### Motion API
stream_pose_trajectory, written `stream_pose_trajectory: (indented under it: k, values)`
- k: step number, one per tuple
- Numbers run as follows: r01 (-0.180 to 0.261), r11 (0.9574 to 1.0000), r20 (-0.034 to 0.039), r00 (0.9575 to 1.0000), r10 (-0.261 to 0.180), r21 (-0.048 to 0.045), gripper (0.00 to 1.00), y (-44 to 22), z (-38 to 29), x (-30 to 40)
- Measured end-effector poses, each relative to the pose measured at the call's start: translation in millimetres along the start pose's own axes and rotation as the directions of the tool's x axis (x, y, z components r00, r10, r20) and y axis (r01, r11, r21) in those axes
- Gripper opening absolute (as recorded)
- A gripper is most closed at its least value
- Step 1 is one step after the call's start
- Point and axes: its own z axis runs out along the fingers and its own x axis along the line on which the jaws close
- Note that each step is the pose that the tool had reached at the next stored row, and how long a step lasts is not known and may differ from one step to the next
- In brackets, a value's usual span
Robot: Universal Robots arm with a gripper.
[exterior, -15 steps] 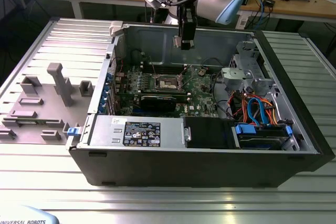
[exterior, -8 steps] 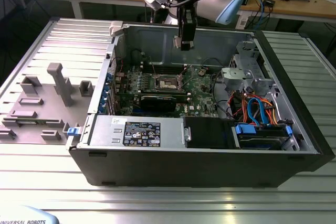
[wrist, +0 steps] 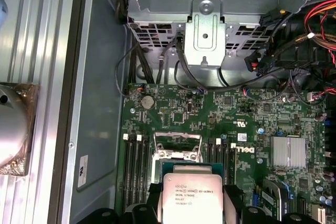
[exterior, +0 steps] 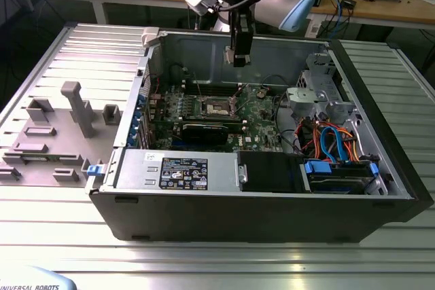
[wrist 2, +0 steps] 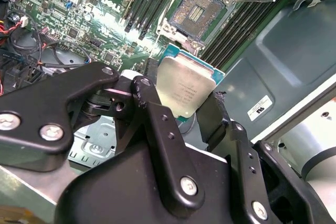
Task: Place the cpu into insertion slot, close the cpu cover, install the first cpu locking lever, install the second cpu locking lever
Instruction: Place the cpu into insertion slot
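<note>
My end effector (wrist 2: 184, 94) is clamped on the cpu (wrist 2: 181, 82), hanging above the motherboard (wrist 2: 100, 30). I see the insertion slot (wrist 2: 201, 8) uncovered, apart from it.

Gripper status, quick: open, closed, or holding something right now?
Gripper: closed on the cpu, which is not yet in the socket.

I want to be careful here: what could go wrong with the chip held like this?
1. The gripper pinches the cpu by two edges above the motherboard; it may slip or tilt.
2. The insertion slot lies open, its pin field bare; a skewed landing could bend pins.
</note>
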Motion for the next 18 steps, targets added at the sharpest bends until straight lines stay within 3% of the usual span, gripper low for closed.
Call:
stream_pose_trajectory:
  k: [18]
  values:
    - [0.0,1.0,-0.0001,1.0,0.0,0.0,0.54,-1.8,2.7,0.0]
